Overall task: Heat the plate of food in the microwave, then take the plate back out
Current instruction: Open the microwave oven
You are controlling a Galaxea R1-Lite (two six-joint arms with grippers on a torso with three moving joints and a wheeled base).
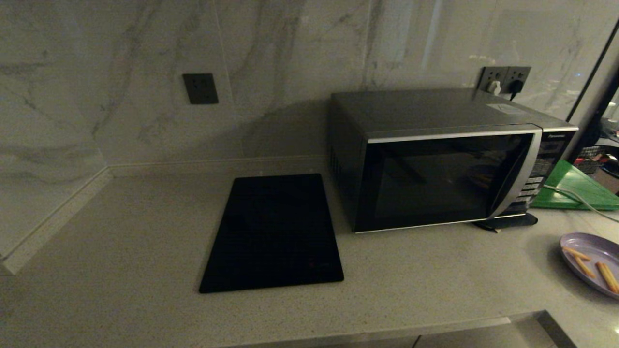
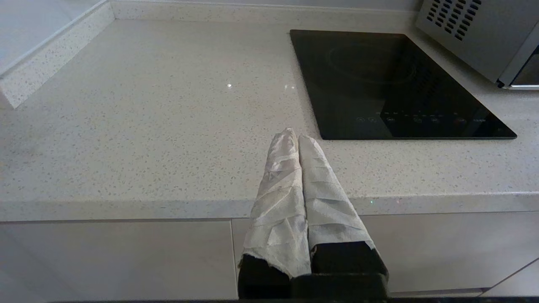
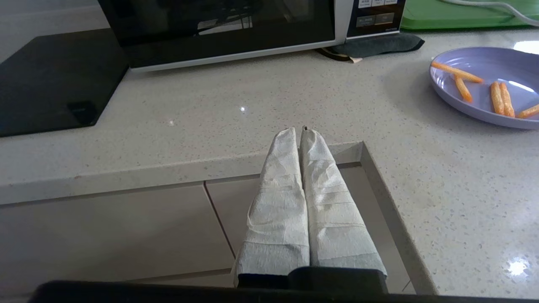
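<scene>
The black-and-silver microwave (image 1: pixel 445 162) stands at the back right of the counter with its dark glass door closed; its lower front also shows (image 3: pixel 219 29). The light-purple plate of food (image 1: pixel 591 261) lies on the counter at the far right, holding a few orange-tan sticks, and appears again (image 3: pixel 488 86). Neither arm shows in the head view. My left gripper (image 2: pixel 297 135) hangs shut and empty before the counter's front edge, near the black slab. My right gripper (image 3: pixel 300 131) is shut and empty at the counter's inner corner, short of the plate.
A flat black slab (image 1: pixel 273 232) lies left of the microwave (image 2: pixel 391 84). A green board (image 1: pixel 575 188) with a white cable over it sits right of the microwave. A dark pad (image 3: pixel 374 44) lies under the microwave's right corner. Marble walls close the back and left.
</scene>
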